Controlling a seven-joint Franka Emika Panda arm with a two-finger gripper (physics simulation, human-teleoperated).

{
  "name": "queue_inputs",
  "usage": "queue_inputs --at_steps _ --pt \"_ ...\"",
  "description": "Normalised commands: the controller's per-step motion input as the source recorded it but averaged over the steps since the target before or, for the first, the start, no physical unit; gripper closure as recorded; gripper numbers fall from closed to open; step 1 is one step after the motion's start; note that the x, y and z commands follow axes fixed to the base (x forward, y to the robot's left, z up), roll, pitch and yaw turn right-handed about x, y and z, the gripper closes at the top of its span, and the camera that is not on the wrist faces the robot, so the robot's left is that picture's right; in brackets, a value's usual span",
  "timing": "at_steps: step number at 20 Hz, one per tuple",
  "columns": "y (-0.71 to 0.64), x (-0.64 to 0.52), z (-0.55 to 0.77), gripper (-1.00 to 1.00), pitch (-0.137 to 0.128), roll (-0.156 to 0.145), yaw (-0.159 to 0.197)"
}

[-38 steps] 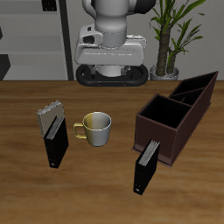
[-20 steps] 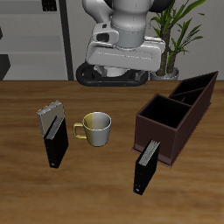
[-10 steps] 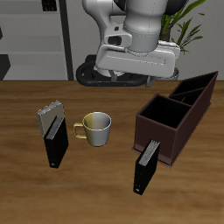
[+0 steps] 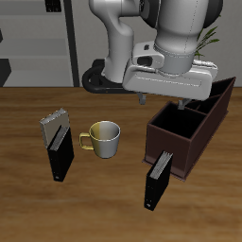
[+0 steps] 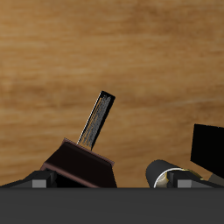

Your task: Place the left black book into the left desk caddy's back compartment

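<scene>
The left black book point(image 4: 158, 180) stands upright near the table's front edge, just in front of the left desk caddy point(image 4: 186, 140). It is slim and black with a grey strip. The caddy's back compartment point(image 4: 214, 95), with its taller slanted walls, lies farthest from the book. My gripper point(image 4: 170, 92) hangs above the caddy's low square section, well above and behind the book. In the wrist view the book point(image 5: 96, 120) stands beside a caddy corner point(image 5: 80, 164). My gripper point(image 5: 109, 184) is open and empty, with its fingers point(image 5: 38, 182) wide apart.
A cream mug point(image 4: 103, 139) stands mid-table and also shows in the wrist view point(image 5: 163, 173). A black book with a speckled top point(image 4: 59, 147) stands beyond it and shows in the wrist view too point(image 5: 209, 147). A potted plant point(image 4: 210, 38) stands behind the caddy.
The arm has swung from the back centre of the table forward and toward the caddy, and the gripper now hangs over it. The books, mug and caddy have not moved.
</scene>
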Motion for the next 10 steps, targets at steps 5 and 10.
queue_inputs --at_steps 5,10 --pt "0.21 0.14 -0.26 -1.00 -0.003 0.023 0.010" --pt "0.02 0.24 -0.39 -1.00 0.017 0.006 -0.011"
